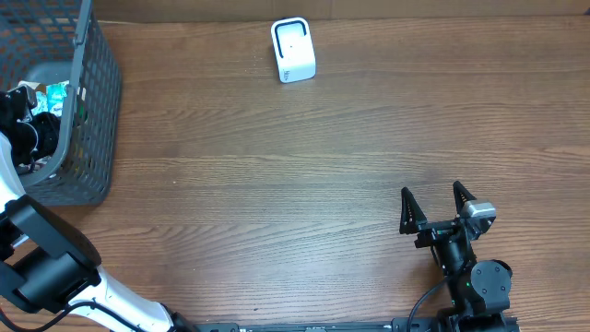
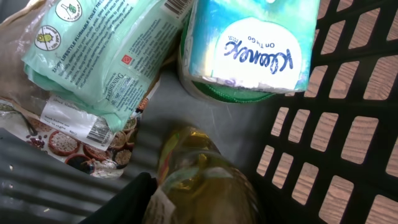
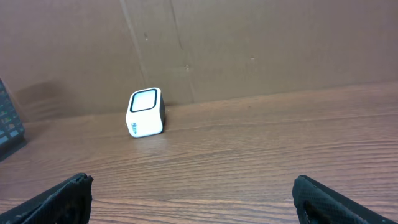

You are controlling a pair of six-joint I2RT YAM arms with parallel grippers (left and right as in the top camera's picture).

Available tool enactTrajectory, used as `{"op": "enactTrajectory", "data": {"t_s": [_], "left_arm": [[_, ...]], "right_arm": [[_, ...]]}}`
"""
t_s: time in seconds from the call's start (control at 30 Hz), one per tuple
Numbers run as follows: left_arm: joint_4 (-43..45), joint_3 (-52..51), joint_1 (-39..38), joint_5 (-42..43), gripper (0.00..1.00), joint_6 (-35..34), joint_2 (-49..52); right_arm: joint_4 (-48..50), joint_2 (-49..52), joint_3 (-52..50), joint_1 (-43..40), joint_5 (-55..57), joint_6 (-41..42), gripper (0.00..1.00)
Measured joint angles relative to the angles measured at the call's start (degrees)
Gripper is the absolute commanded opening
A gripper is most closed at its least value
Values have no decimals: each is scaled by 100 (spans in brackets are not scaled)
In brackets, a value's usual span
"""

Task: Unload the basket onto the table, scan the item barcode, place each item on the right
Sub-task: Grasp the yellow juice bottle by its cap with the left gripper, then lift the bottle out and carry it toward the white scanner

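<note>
Step in hand: picking an item out of the basket [image 1: 92, 120]; nothing has reached the scanner [image 1: 293, 50] yet.
Left claw [image 1: 18, 124]: down inside the basket at the far left of the table [image 1: 277, 203]. From its wrist view only a dark bit of finger shows at the bottom edge, hard against a yellowish wrapped packet [image 2: 205, 180]. The jaws stand partly open and are still closing; you cannot tell from these views whether the packet is truly held.
Basket contents: yellowish packet nearest the lens; a green wipes pack [image 2: 93, 50] with a barcode strip at its upper edge; a Kleenex tissue pack [image 2: 249, 50] lying on a green-rimmed tub; a printed pouch [image 2: 68, 137] under the wipes (its barcode label faces up).
Right claw [image 1: 433, 205]: near right of the table, fingers spread wide, holding nothing, pointed toward the scanner.
Scanner: white box, upright at the far middle of the table, well apart from both claws.
Next move, as you'd judge it: confirm a firm pinch on the packet, lift clear of the basket wall, then carry it right and turn its barcode to the scanner window.
Risk: the glossy wrap may slip.
</note>
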Motion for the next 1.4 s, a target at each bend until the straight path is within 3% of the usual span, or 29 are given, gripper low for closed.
{"op": "enactTrajectory", "data": {"t_s": [0.13,0.23,0.5,0.8,0.93,1.13,1.4], "left_arm": [[9,9,0,0,36,-2,0],[26,11,-2,0,27,-2,0],[2,435,0,-20,22,-264,-144],[24,1493,-2,-39,19,-1333,-1425],[24,1725,-68,-39,12,-1823,-2044],[-96,1740,-470,-37,4,-2555,-2667],[-732,1740,-1506,-37,4,-2883,-2931]], "right_arm": [[0,0,2,0,0,0,100],[0,0,0,0,0,0,100],[0,0,2,0,-2,0,100],[2,0,0,0,0,-2,100],[-2,0,0,0,0,0,100],[0,0,2,0,0,-2,100],[4,0,0,0,-2,0,100]]}}
